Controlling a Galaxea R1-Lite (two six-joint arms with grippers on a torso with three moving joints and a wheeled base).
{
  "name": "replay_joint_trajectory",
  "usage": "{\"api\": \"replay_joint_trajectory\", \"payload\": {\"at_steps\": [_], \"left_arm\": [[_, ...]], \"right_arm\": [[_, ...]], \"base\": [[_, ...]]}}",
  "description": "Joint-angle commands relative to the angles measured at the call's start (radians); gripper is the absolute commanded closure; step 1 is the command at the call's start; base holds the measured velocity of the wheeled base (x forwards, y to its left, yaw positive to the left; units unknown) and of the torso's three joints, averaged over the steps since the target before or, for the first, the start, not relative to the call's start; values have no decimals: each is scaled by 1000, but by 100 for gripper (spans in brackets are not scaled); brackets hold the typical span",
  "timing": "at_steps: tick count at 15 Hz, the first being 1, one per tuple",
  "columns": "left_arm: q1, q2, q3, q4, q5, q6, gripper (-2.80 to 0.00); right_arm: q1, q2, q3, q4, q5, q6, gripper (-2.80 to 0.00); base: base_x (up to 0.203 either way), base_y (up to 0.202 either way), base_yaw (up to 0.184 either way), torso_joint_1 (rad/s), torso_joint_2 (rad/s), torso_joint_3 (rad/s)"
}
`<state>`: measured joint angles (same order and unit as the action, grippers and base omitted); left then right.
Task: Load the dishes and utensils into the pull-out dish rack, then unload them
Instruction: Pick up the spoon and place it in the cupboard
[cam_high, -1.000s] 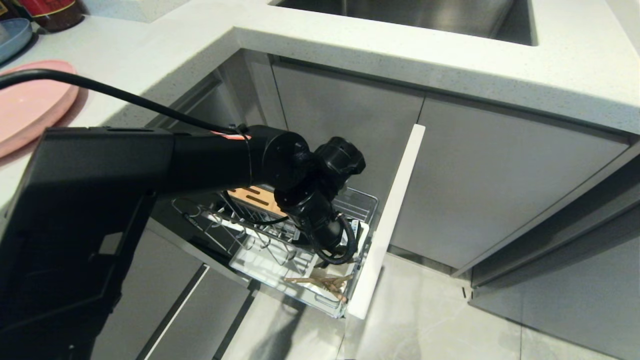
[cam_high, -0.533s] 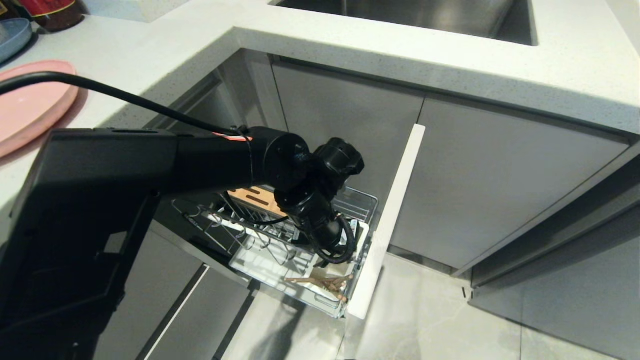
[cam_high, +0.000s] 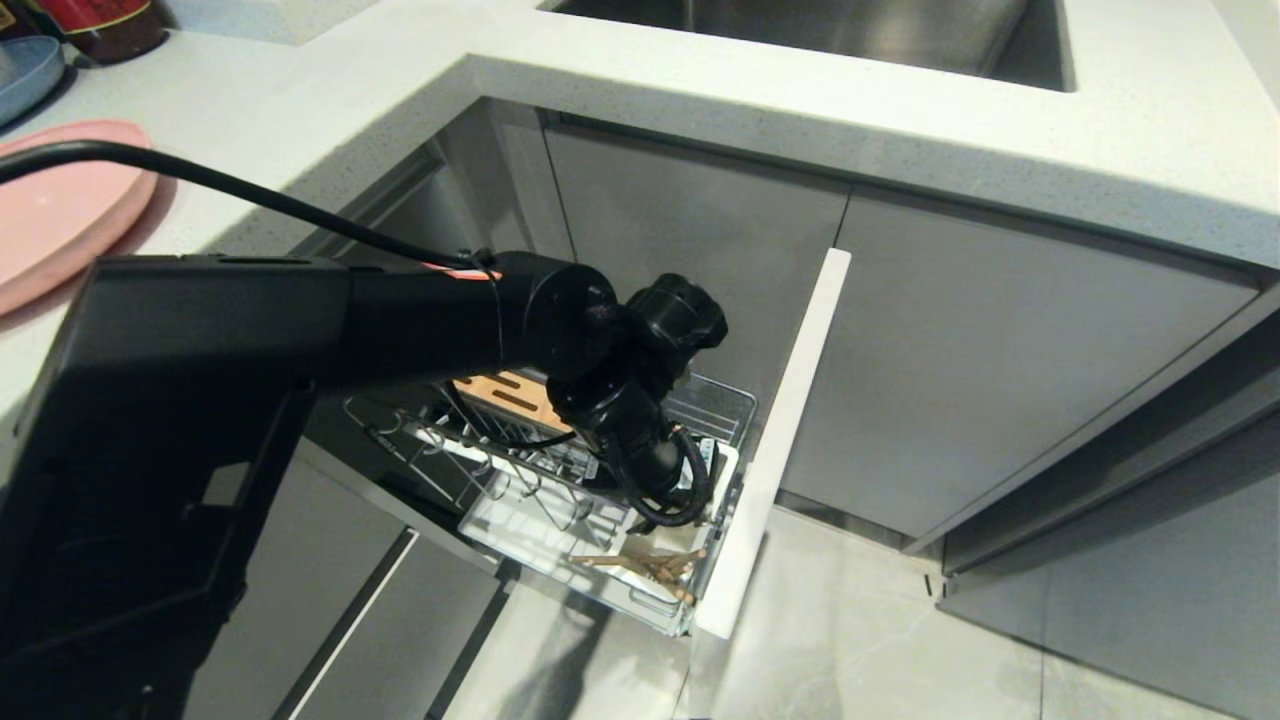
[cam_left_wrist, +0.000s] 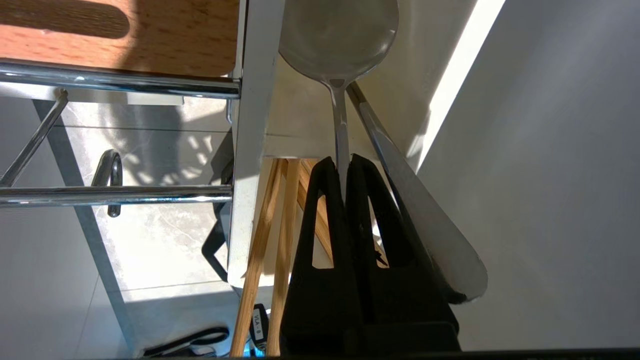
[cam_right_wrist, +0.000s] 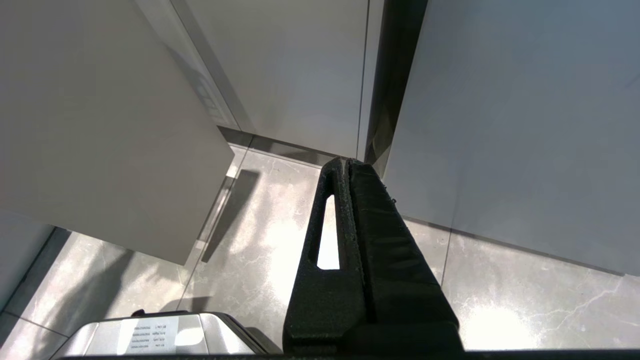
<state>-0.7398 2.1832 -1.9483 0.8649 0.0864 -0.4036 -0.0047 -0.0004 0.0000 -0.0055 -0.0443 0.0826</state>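
A slim silver spoon (cam_left_wrist: 338, 45) is pinched at its handle by the closed left gripper (cam_left_wrist: 344, 165), inside the rack's (cam_high: 715, 405) white utensil box (cam_left_wrist: 250, 150). Some wooden chopsticks (cam_left_wrist: 272, 240) are seen beside it; one pink plate (cam_high: 60, 210) is left on the counter. Nothing has shifted since a second ago. The right gripper (cam_right_wrist: 347, 162) is shut, over the floor.

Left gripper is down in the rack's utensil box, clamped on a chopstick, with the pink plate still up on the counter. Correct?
Not quite: the left gripper is shut on the spoon handle, not a chopstick; the chopsticks lie beside it, as the left wrist view shows. The pink plate is on the counter.
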Motion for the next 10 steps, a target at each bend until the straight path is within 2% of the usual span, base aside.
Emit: {"api": "replay_joint_trajectory", "payload": {"at_steps": [1,2,3,10], "left_arm": [[-1,-8,0,5,3,-3,0],[-1,-8,1,6,3,-4,0],[-1,-7,2,6,3,-4,-280],[-1,-16,0,6,3,-6,-280]], "right_arm": [[0,-4,0,-1,0,0,0],[0,-4,0,-1,0,0,0],[0,-4,0,-1,0,0,0],[0,-4,0,-1,0,0,0]], "base": [[0,0,0,0,0,0],[0,0,0,0,0,0],[0,0,0,0,0,0],[0,0,0,0,0,0]]}}
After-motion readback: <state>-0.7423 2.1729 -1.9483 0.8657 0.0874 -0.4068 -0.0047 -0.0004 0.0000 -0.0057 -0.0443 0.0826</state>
